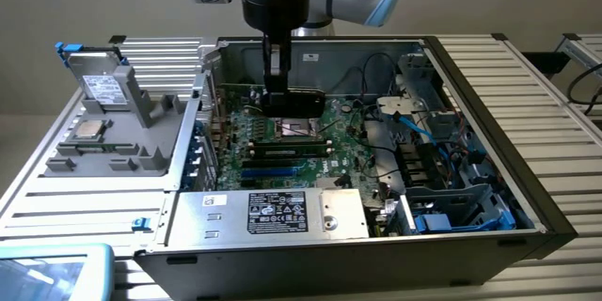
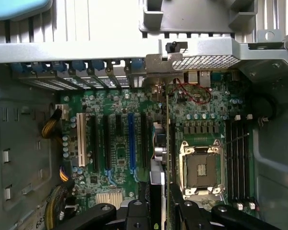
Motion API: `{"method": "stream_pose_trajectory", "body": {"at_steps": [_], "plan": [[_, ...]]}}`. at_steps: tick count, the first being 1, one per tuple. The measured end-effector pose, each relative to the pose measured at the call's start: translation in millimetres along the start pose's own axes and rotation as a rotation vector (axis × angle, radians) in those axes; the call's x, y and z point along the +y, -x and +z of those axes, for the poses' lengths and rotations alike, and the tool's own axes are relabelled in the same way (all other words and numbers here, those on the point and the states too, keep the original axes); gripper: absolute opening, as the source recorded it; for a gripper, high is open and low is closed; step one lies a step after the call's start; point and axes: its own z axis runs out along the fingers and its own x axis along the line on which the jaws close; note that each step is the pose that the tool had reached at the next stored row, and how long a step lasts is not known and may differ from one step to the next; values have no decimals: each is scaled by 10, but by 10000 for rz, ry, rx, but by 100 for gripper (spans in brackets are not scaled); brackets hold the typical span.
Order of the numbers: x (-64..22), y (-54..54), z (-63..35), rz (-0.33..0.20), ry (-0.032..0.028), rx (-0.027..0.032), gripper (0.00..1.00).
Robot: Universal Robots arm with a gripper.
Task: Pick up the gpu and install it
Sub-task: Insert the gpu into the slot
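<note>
**A:** Which step was in hand?

**B:** The install, by my reading. The hand (image 1: 276, 91) was clamped on the gpu (image 1: 297, 101), so the pick-up was done. The card hung inside the open computer case (image 1: 489, 146), low over the motherboard (image 1: 311, 156) and close to the CPU socket (image 1: 299, 128).

**A:** And from the wrist?

**B:** The card stood upright and edge-on (image 2: 165, 139), pinched between the two fingers (image 2: 181, 211). Its line ran between the blue slot (image 2: 131, 143) and the socket. Its silver bracket (image 2: 157, 67) lay toward the rear wall (image 2: 86, 50), beside the row of slot covers. I could not tell whether the lower edge was touching a slot.

**A:** What did the next move call for?

**B:** As I judged it, the contact edge had to sit square over one slot and the bracket had to match its opening in the rear wall. After that it needed a straight press with no tilt. The red wires (image 2: 194, 91) near the bracket were worth keeping clear of.

**A:** Was any writing legible?

**B:** None that I could read. The power supply (image 1: 211, 216) carried a dark label (image 1: 278, 211) with pale print, too fine to make out. The drive (image 1: 101, 88) stood on the grey holder (image 1: 141, 114) outside the case, at the exterior view's left. It had a white label that was just as unreadable. I saw no brand name.
</note>
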Motion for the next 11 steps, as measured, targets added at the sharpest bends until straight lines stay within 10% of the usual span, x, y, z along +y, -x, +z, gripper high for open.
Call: {"method": "stream_pose_trajectory", "body": {"at_steps": [11], "plan": [[-11,-193,142,1,11,-97,27]]}}
